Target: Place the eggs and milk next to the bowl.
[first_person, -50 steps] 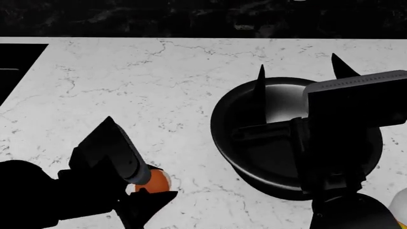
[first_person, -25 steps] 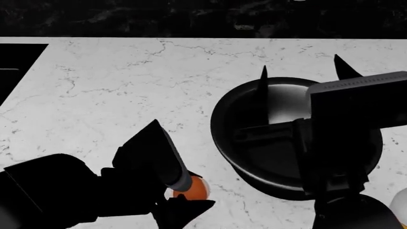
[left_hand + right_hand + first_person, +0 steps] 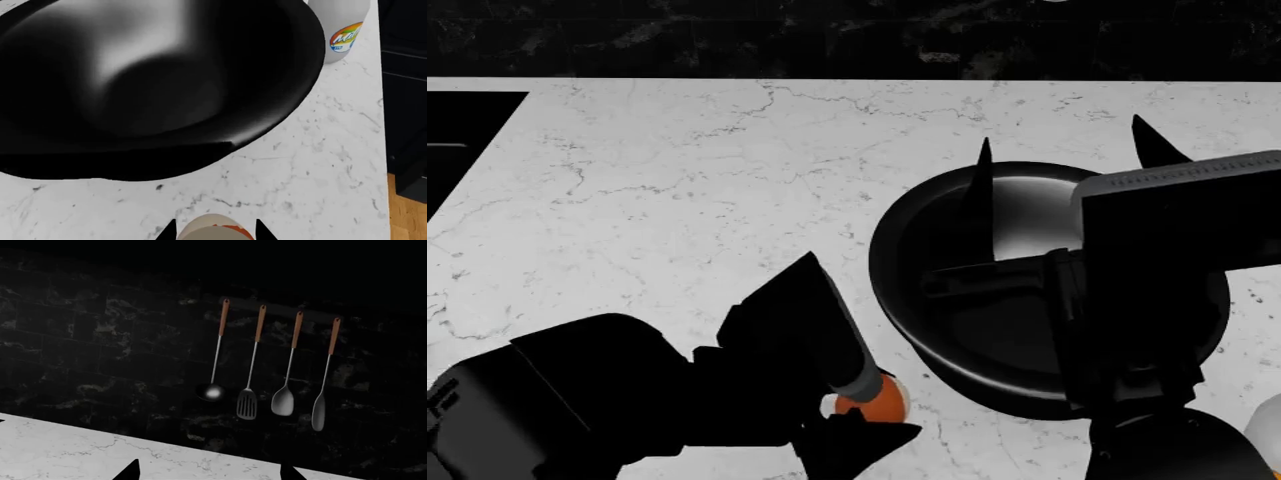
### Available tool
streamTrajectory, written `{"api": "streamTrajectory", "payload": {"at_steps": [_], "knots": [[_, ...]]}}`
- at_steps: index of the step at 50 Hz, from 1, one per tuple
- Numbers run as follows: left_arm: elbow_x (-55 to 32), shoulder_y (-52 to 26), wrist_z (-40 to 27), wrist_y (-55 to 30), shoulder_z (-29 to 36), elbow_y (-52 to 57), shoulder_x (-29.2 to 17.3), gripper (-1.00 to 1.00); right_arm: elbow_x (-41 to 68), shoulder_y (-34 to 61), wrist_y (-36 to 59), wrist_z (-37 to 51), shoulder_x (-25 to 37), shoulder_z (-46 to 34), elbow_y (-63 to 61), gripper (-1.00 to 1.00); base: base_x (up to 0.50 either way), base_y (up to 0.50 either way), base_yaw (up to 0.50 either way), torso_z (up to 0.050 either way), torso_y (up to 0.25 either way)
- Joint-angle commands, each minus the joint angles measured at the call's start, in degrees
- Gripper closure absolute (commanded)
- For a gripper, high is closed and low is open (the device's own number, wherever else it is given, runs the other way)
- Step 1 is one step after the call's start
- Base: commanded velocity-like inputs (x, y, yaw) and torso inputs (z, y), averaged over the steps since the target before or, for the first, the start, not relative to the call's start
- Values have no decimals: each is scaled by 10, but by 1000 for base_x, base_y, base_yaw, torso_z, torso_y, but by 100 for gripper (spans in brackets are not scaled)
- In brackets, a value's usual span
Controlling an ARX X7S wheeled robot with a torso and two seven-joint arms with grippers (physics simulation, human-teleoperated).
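Egg (image 3: 878,399), orange-brown with a whitish patch, sits low centre in the head view, grasped between the jaws of the left gripper (image 3: 861,405), just beside the lower left rim of the bowl (image 3: 961,330) on the white marble bench (image 3: 694,180). Left wrist view: egg top visible between the two jaw tips at bottom centre; bowl fills the upper frame; milk (image 3: 340,30) stands at upper right, past the bowl. Right gripper (image 3: 1061,160) hangs over the bowl at right of the head view, jaws spread wide, nothing between them. Right wrist view: four utensils (image 3: 267,365) hang on a dark wall.
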Motion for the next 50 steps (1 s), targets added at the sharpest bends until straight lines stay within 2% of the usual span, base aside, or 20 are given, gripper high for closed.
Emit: {"api": "streamTrajectory", "payload": {"at_steps": [1,17,50], "knots": [[5,-19,7,21,-4,-54,44,100,-2,-1,1,-14,-6,20,-3,-100,0,0,0,0,0],[15,-19,21,65,16,-123,61,100,-4,-3,-9,-16,-5,16,11,-100,0,0,0,0,0],[4,-20,28,121,56,-199,85,100,0,-5,-8,-12,1,16,9,-100,0,0,0,0,0]]}}
